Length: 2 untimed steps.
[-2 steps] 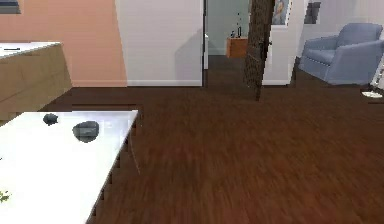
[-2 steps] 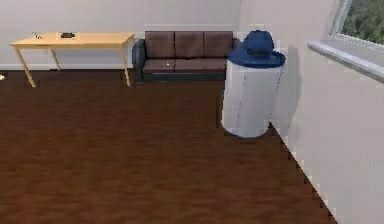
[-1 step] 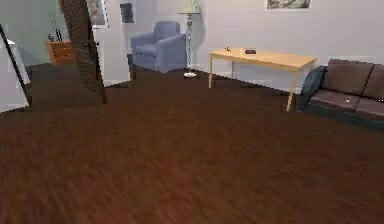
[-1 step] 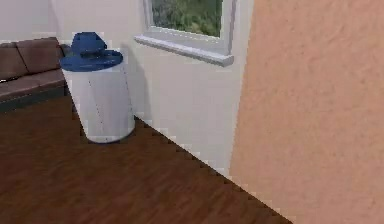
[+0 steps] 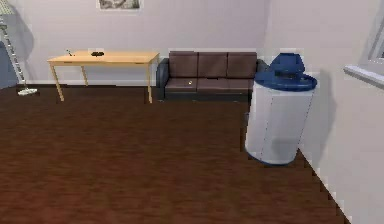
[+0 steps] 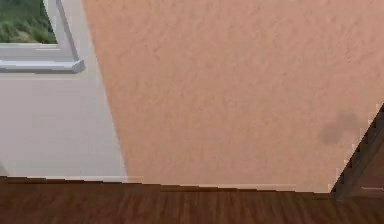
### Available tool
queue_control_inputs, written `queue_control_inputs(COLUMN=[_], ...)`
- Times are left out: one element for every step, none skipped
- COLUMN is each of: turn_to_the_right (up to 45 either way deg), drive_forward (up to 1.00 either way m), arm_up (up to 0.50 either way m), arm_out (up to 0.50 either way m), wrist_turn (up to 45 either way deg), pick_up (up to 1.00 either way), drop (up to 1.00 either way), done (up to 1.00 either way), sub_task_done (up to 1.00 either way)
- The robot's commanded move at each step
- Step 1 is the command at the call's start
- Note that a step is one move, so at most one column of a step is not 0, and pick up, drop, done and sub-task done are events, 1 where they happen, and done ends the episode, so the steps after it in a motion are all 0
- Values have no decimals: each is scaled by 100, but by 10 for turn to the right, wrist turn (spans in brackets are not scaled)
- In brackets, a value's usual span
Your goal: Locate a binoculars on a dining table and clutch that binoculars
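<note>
Own body: colours, shapes, cables, screws, markings, cannot tell any of it from here.
</note>
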Motion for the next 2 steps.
queue_control_inputs(turn_to_the_right=[0, 0], drive_forward=[100, 60], arm_up=[0, 0], arm_out=[0, 0], wrist_turn=[0, 0], pick_up=[0, 0], drop=[0, 0], done=[0, 0], sub_task_done=[0, 0])
